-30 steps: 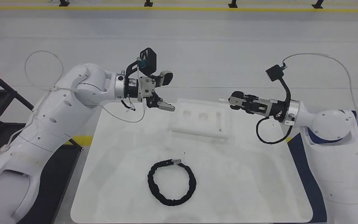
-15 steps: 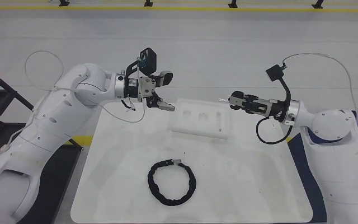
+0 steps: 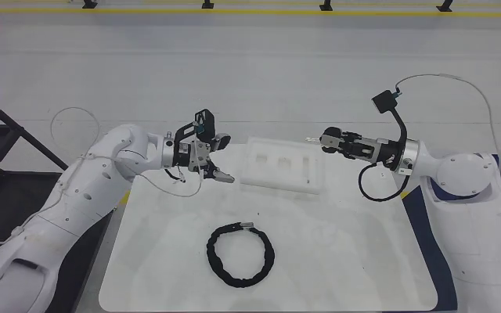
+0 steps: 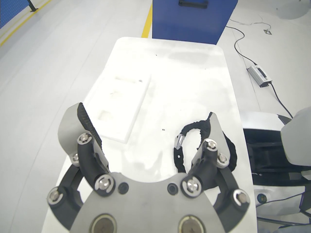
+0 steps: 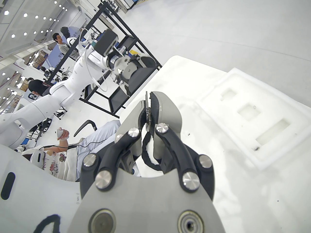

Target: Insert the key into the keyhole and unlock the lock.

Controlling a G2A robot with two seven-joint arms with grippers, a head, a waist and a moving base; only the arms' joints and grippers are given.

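Small silver metal key (image 5: 146, 97) pinched tight between pressed-together fingers of right gripper (image 5: 148, 100), up by right end of white foam tray (image 3: 258, 153). Left gripper (image 4: 145, 115) near tray's other end, fingers spread wide, nothing inside. Black cloth-covered ring lock (image 3: 240, 256) flat on white table (image 3: 352, 258), apart from both.

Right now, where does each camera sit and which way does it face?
Top view: overhead, looking down at the table, foam tray, cable lock, left arm, right arm.
Left wrist view: on the left wrist, facing along the table toward a blue cabinet; own open jaws show.
Right wrist view: on the right wrist, facing across toward the left arm; own jaws shut on the key.
Shared: all three show the foam tray.
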